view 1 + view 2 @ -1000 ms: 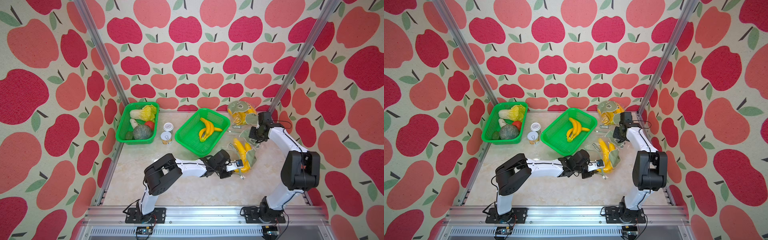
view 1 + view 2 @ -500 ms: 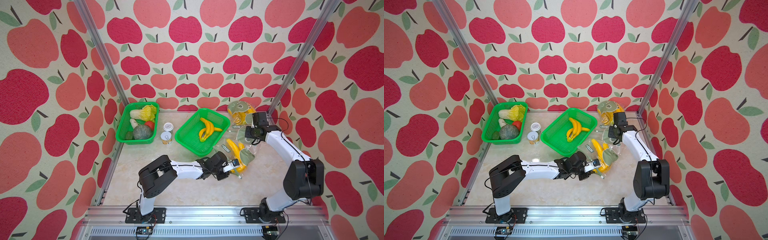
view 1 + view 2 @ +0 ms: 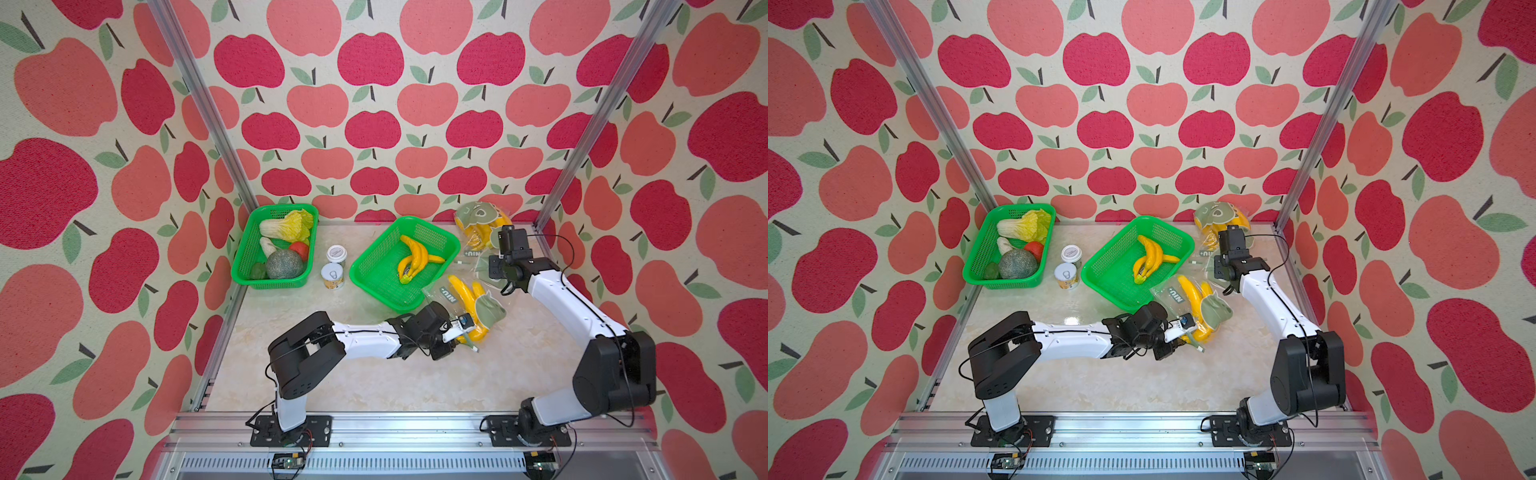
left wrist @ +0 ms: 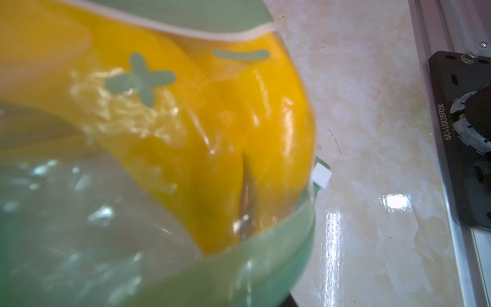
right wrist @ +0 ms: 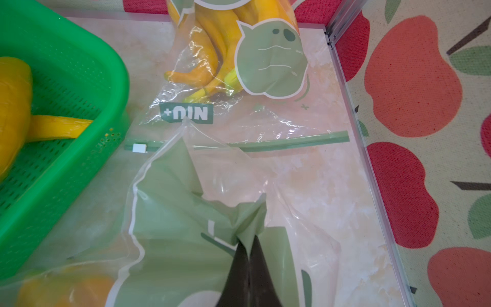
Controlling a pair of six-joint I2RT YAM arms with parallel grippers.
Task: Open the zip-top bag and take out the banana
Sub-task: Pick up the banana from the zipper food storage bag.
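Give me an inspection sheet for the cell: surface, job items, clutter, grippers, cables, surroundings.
Surface: pale marble-look tabletop, no spills seen.
Job's things: clear zip-top bag with green print between the grippers, yellow bananas inside; open or sealed, cannot tell; second such bag at the back right corner.
Clutter: green plastic basket of vegetables, green plastic basket of loose bananas, two small cans between them.
Grippers: left gripper closed on the bag's near end; right gripper pinching its far-end film.
Cables: black cables loop along both arms.
Surroundings: apple-print walls, aluminium frame posts.
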